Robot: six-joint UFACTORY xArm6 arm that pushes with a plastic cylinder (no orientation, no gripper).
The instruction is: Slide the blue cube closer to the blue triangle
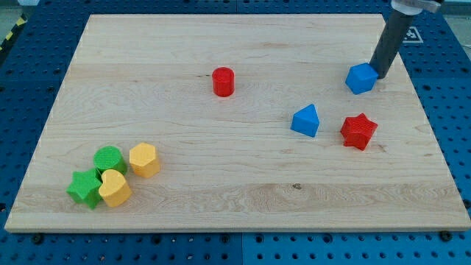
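The blue cube (360, 78) sits on the wooden board near the view's upper right. My tip (380, 73) is right against the cube's right side, touching or nearly touching it. The rod rises from there toward the view's top right corner. The blue triangle (306, 121) lies below and to the left of the cube, a short gap away.
A red star (358, 131) lies just right of the blue triangle. A red cylinder (223, 81) stands near the board's top centre. At the lower left sit a green cylinder (109, 159), a green star (85, 188), a yellow heart (114, 188) and a yellow hexagon (144, 160). The board's right edge (434, 132) is close to the cube.
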